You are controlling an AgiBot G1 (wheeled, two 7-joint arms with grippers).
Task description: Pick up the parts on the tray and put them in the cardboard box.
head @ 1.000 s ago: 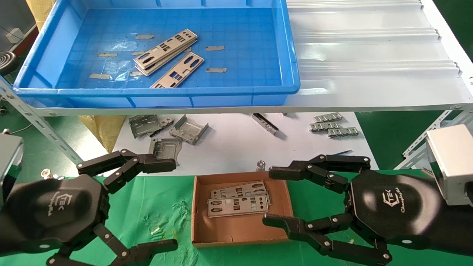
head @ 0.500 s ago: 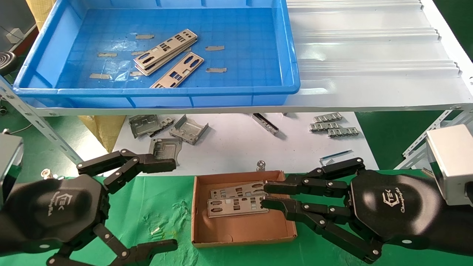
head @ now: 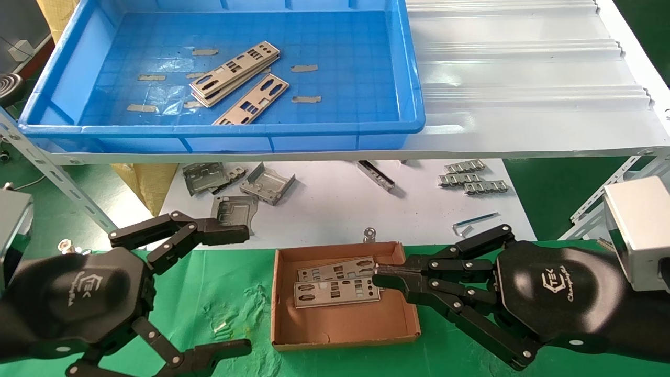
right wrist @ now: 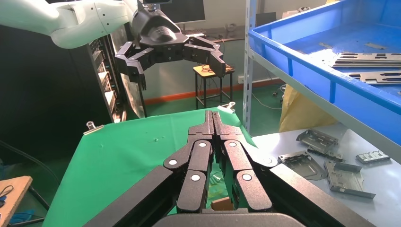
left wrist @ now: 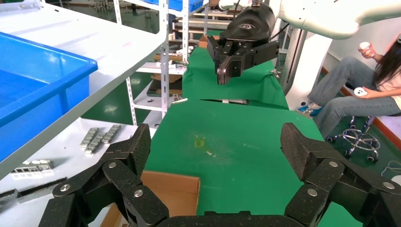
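Green cloth [head: 220, 293] under cardboard box [head: 340, 324]; white shelf [head: 523, 78] behind.

Desk [head: 220, 293] covered in green cloth, slightly wrinkled near the left. Far of it, a white sheet [head: 335, 209] lies on a lower surface beneath a white corrugated shelf [head: 523, 78] carried on perforated grey angle-iron uprights [head: 47, 167]. Floor under the shelf is green [head: 555, 183]. Yellow sack material [head: 146, 183] shows at left under the shelf.

Left wrist view: more white shelving racks [left wrist: 163, 52] recede into the room; a person in jeans [left wrist: 359, 94] sits on a chrome-based stool [left wrist: 359, 139] at the far side.

Right wrist view: dark cabinet [right wrist: 47, 94], pale wall with red skirting [right wrist: 189, 94], a small stool [right wrist: 208, 80], a monitor [right wrist: 182, 9] above. Light even, indoor.
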